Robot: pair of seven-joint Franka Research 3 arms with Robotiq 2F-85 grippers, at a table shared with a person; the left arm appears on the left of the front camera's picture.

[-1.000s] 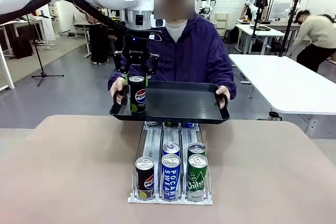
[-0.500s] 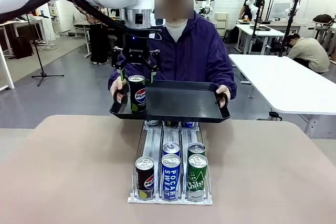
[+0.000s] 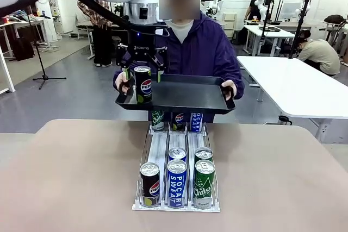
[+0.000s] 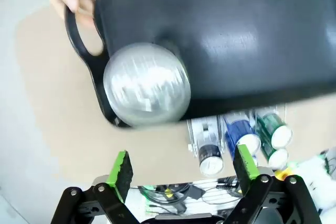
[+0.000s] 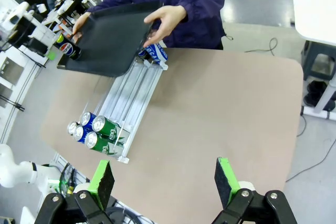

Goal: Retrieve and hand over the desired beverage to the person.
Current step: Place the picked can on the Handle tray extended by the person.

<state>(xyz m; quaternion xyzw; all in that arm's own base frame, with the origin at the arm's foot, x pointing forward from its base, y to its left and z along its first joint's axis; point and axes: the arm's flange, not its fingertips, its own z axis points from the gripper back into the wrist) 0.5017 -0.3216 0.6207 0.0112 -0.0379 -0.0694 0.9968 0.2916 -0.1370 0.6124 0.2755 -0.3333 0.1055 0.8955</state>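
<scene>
Task thing: Pepsi can (image 3: 143, 88), standing at the left end of the black tray (image 3: 190, 95), just beside the tray's handle.
Tray support: the person (image 3: 201, 52) holds it level in both hands beyond the far edge of the table (image 3: 70, 177), above the far end of the rack (image 3: 159, 150).
Can axis: upright, with the long axis vertical and in line with the fingers above it.
Left arm: left gripper (image 3: 142, 74) is directly over the can, jaws wide, holding nothing. One green pad sits to either side of the can's top, with no contact visible. Whether the tips reach below the rim cannot be told.
Left wrist view: the can's lid lies ahead of the fingertips, offset toward one pad.
Right arm: right gripper (image 5: 164, 181) is high over the near side of the table, jaws wide, empty, well apart from the tray.
Nearer arm: left.
Judged step: the can appears delivered. A straight vertical lift should clear it, while sideways drift could tip it.
Cans on tray: one.
Cans in rack: eight in three lanes. Three are at the near end, two sit behind them in the middle and right lanes, and three are at the far end.
Trays: one.
Racks: one.
</scene>
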